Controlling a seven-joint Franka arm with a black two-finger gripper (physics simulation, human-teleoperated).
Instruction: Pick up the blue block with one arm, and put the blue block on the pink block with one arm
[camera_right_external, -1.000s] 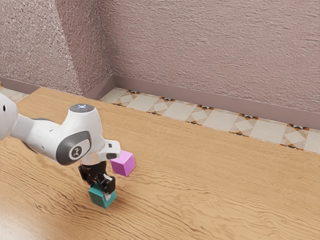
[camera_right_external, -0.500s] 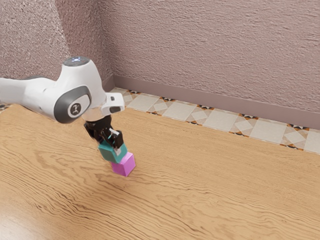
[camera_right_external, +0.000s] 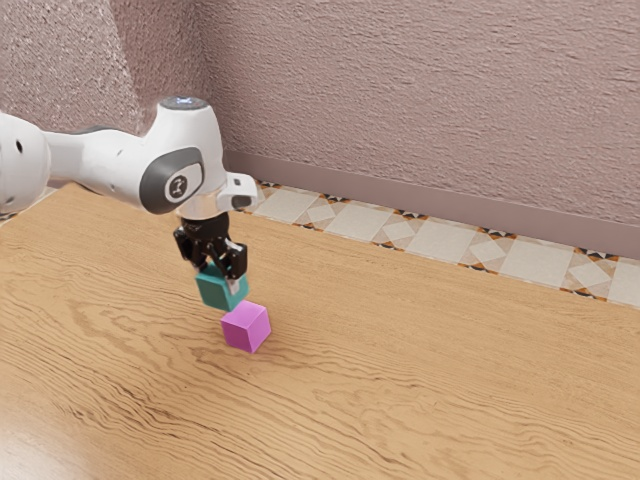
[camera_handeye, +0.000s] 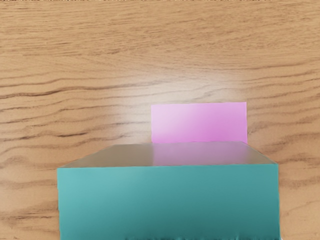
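The blue block (camera_right_external: 222, 290), teal in colour, hangs in the air with my gripper (camera_right_external: 215, 268) shut on it. It sits just above and slightly to the exterior view's left of the pink block (camera_right_external: 246, 327), which rests on the wooden table (camera_right_external: 420, 380). A small gap separates the two blocks. In the wrist view the blue block (camera_handeye: 167, 197) looms large under my hand, and the pink block (camera_handeye: 199, 122) shows beyond its far edge.
The wooden table stretches wide to the exterior view's right and front. A tiled floor strip (camera_right_external: 450, 240) and a rough pink wall (camera_right_external: 420, 90) lie behind the table's far edge.
My gripper lifted the blue block off the table, carried it up toward the pink block, and now holds it a little higher and farther back than half a second ago.
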